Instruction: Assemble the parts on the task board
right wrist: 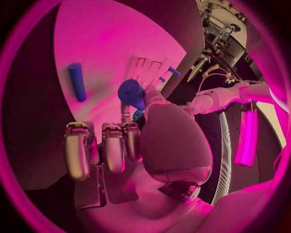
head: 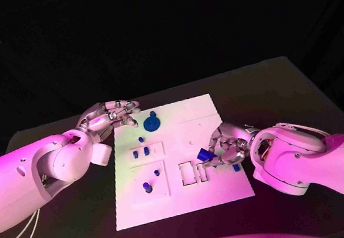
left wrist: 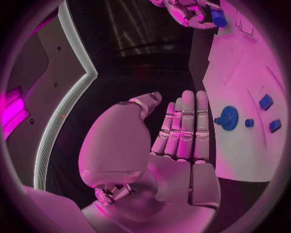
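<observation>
Head view, table (head: 291,83): a black table carries everything; both white arms reach in over it, one from each side.
Task board (head: 199,201): a white plate lying flat in the middle of the table, between the two hands. Its far left corner sits just beside the left fingertips; its right edge passes under the right fingers.
Left hand (head: 107,116): it hovers at the board's far left corner. In the left wrist view (left wrist: 176,145) the fingers (left wrist: 185,121) lie straight and side by side, thumb off to one side, nothing in them. It seems parked there, ready to steady the board or reach the next piece.
Right hand (head: 223,147): over the board's right edge, fingers curled in.
Held part (right wrist: 131,93): a blue piece pinched at the right fingertips, also seen as a blue fleck ahead of the fingers in the head view (head: 203,154). Likely being carried toward the rectangular slots (head: 192,172) just beyond those fingertips.
Round part (head: 152,122): a blue disc with a knob, just past the left fingertips, already on the board.
Small parts (head: 142,152): blue pieces standing in the board's left half, well away from the right fingers; they look seated.
Loose peg (right wrist: 77,81): a blue cylinder lying on the board, apart from the right fingers.
Hard to make out: the held part's exact shape, which slot suits it, and whether the small pieces are fully pressed home.
</observation>
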Tool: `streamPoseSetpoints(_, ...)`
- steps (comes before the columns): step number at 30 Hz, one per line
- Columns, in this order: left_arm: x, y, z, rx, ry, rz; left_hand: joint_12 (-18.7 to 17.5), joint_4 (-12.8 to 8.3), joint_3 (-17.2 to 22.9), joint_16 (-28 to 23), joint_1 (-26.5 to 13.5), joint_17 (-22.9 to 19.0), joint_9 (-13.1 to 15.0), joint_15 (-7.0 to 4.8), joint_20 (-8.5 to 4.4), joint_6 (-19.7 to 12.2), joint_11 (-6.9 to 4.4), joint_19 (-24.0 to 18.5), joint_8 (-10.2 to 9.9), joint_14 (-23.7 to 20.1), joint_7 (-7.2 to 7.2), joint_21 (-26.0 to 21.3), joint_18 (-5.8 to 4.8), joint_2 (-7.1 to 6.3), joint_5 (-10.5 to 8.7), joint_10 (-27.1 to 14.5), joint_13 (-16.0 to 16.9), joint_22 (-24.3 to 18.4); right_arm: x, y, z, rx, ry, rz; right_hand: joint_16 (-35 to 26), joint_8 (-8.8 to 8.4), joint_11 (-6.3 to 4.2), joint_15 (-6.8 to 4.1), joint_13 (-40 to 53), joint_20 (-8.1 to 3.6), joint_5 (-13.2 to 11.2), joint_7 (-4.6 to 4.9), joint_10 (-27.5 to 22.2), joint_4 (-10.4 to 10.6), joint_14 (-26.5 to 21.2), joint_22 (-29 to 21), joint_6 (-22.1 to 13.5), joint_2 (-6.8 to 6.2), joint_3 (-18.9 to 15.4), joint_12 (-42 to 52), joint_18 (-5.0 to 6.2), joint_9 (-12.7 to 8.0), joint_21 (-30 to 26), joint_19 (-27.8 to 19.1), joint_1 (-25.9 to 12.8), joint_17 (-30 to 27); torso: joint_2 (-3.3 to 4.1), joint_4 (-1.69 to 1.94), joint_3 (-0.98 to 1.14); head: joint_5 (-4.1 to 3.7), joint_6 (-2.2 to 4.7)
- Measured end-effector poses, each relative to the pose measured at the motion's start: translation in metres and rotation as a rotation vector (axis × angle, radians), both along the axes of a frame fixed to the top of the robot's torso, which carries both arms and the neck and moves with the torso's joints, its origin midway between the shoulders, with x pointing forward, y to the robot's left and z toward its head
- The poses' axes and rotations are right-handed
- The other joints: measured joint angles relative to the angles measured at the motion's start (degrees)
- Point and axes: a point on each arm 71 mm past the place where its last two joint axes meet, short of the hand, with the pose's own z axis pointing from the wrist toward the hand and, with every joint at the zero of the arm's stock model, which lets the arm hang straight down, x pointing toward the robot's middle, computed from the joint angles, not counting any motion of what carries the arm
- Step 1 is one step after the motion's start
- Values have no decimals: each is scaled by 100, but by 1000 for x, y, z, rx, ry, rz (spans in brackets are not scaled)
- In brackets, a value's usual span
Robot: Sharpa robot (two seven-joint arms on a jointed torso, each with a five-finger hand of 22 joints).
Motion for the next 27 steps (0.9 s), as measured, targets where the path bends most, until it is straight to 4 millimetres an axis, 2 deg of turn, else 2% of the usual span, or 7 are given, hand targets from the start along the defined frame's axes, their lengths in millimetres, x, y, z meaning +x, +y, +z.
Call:
streamPoseSetpoints(9, 0, -1, 0, 0, 1, -3, 0, 0, 0, 0, 49, 6, 0, 0, 21, -21, 0, 21, 0, 0, 20, 0, 1, 2, 0, 0, 0, -12, -3, 25, -13, 40, 77, 40, 0, -1, -21, -41, 0, -4, 0, 9, 21, -12, 0, 0, 9, 31, 60, 0, 0, 0, 0, 4, -198, 0, 5, 9, 2, 57, -40)
streamPoseSetpoints(14, 0, -1, 0, 1, 1, -4, 0, 0, 0, 0, 49, 6, 0, 21, 21, -42, 0, 21, 0, -21, 0, 0, 1, 2, 0, 0, -1, -12, -4, 32, -20, 44, 106, 50, 0, 2, -39, -41, -1, -4, 0, 30, 3, -9, 0, -1, 33, 10, 69, 0, 0, 6, 0, 4, -479, -1, 10, 9, 2, 91, -51)
streamPoseSetpoints(17, 0, -1, 0, 2, 1, -5, 0, 0, 0, 0, 49, 6, 0, 21, 21, -42, 2, 21, 0, -21, 0, 0, 1, 2, 0, -3, -1, -12, -3, 35, -22, 45, 114, 53, 0, 101, -41, -41, -1, -4, 0, 38, 1, -1, 0, -1, 44, 6, -43, 0, 0, 17, 0, 4, -611, -1, 10, 3, -1, 108, -63)
streamPoseSetpoints(20, 0, -2, 0, 2, 0, -6, 0, 0, 0, 0, 49, 6, 0, 20, 21, -42, 21, 21, 0, -21, 0, 0, 1, 2, 0, -21, -1, -12, -2, 37, -23, 44, 115, 52, 0, 104, -41, -41, -1, -4, 0, 37, 1, -5, 0, -1, 46, 0, -47, 0, 0, 96, 0, 4, -617, -1, 10, -1, -1, 121, -72)
streamPoseSetpoints(27, 0, -2, 0, 4, -1, -10, 0, 0, 0, -1, 49, 5, 0, 21, 21, -42, 21, 21, 0, -21, 0, 0, 1, 2, 0, -21, -1, -12, 1, 41, -25, 33, 108, 47, 0, 133, -78, -83, -1, -35, 0, 25, 7, 1, 0, -2, 99, -18, -88, 0, 0, 105, 0, -5, -692, -2, 9, -6, 2, 141, -74)
